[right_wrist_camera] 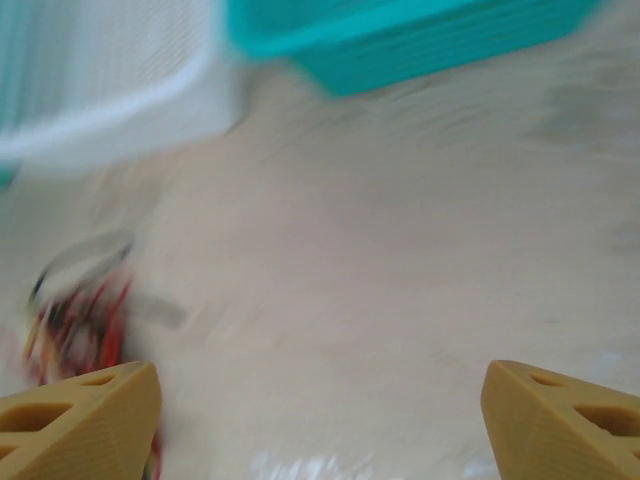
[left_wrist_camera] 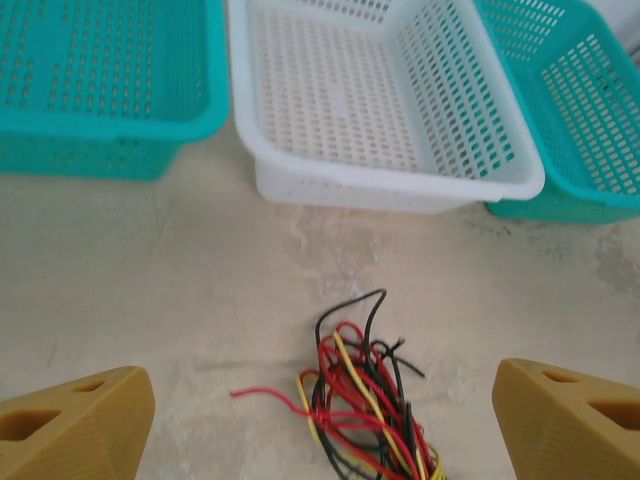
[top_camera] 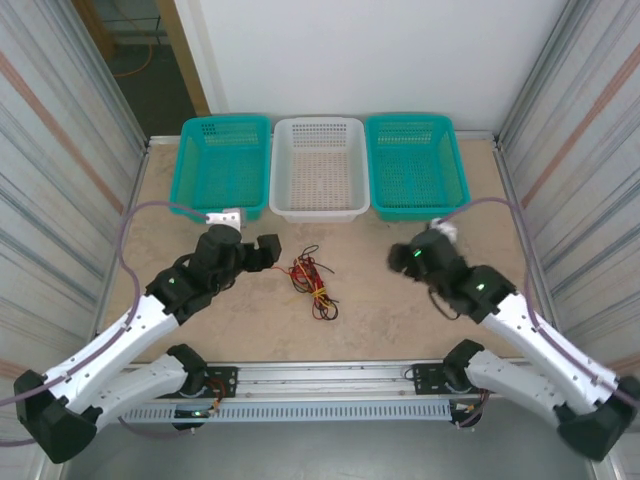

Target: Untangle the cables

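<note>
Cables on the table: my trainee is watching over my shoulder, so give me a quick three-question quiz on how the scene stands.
1. True or false: the cables lie inside the white basket.
2. How many teal baskets stand next to the white basket? A one, B two, C three.
3. Fill in: the left fingers and the right fingers both stand ___, with nothing held.

Key:
1. False. They lie bunched on the table in front of it.
2. B, one on each side.
3. Open.
</note>
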Tool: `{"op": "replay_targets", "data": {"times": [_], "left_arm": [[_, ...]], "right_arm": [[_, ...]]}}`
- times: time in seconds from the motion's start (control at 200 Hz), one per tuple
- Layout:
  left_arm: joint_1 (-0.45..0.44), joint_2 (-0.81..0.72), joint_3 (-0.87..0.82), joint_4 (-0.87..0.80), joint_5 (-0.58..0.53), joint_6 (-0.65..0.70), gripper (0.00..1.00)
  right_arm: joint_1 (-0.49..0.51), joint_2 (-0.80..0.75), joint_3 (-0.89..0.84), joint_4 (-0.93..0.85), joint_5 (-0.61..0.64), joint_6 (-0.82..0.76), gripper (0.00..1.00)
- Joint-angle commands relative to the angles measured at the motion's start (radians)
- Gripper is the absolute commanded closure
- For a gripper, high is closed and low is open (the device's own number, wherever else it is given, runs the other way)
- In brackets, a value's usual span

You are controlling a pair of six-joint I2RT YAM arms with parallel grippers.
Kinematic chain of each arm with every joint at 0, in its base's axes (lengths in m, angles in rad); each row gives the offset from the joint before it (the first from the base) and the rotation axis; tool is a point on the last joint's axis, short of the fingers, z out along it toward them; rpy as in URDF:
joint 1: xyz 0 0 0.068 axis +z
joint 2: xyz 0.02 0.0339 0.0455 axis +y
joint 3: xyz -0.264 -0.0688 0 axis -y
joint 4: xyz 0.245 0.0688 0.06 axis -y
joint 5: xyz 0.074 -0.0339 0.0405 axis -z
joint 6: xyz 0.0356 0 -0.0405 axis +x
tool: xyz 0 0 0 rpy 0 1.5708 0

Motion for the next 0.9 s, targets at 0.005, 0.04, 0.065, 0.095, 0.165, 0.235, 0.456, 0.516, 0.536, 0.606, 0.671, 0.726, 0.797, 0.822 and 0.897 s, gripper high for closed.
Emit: {"op": "replay_targets", "data": {"times": [0.005, 0.04, 0.065, 0.095, 0.165, 0.235, 0.456, 0.516, 0.536, 0.606, 0.671, 0.726, 0.797, 0.822, 0.897], "left_arm": [[0.001, -0.073, 0.006, -0.098, 0.01, -0.073, 0.11], [0.001, -0.089, 0.007, -0.103, 0.003, -0.077, 0.11], [0.002, -0.099, 0.011, -0.108, 0.001, -0.076, 0.11], [0.004, -0.111, 0.016, -0.114, -0.008, -0.072, 0.11], [0.022, -0.121, 0.05, -0.157, -0.023, -0.052, 0.1], [0.078, -0.119, 0.094, -0.224, -0.002, -0.051, 0.09], [0.336, -0.112, 0.105, -0.269, 0.388, -0.079, 0.14], [0.343, -0.116, 0.088, -0.251, 0.419, -0.088, 0.15], [0.343, -0.117, 0.084, -0.246, 0.425, -0.09, 0.16], [0.343, -0.111, 0.077, -0.226, 0.447, -0.096, 0.16], [0.344, -0.1, 0.08, -0.213, 0.477, -0.088, 0.16], [0.343, -0.09, 0.084, -0.211, 0.499, -0.079, 0.16], [0.343, -0.08, 0.086, -0.211, 0.52, -0.066, 0.15], [0.342, -0.076, 0.086, -0.211, 0.529, -0.063, 0.15], [0.341, -0.068, 0.077, -0.208, 0.546, -0.061, 0.14]], "right_arm": [[0.284, 0.081, 0.041, -0.045, 0.206, 0.054, 0.15], [0.329, 0.127, 0.05, -0.028, 0.186, 0.057, 0.15], [0.346, 0.174, 0.06, -0.016, 0.155, 0.052, 0.15], [0.358, 0.229, 0.07, 0.005, 0.111, 0.037, 0.16], [0.382, 0.353, 0.09, 0.086, -0.016, -0.029, 0.01], [0.416, 0.455, 0.101, 0.19, -0.117, -0.092, 0.01], [0.353, 0.681, 0.178, 0.251, -0.188, -0.118, 0.05], [0.317, 0.711, 0.178, 0.292, -0.243, -0.134, 0.14], [0.306, 0.721, 0.181, 0.301, -0.259, -0.137, 0.17], [0.284, 0.753, 0.205, 0.304, -0.281, -0.153, 0.25], [0.282, 0.785, 0.23, 0.302, -0.29, -0.179, 0.31], [0.28, 0.816, 0.255, 0.287, -0.295, -0.195, 0.43], [0.279, 0.847, 0.284, 0.258, -0.285, -0.206, 0.59], [0.28, 0.851, 0.292, 0.251, -0.281, -0.208, 0.64], [0.279, 0.844, 0.299, 0.236, -0.266, -0.212, 0.77]]}}
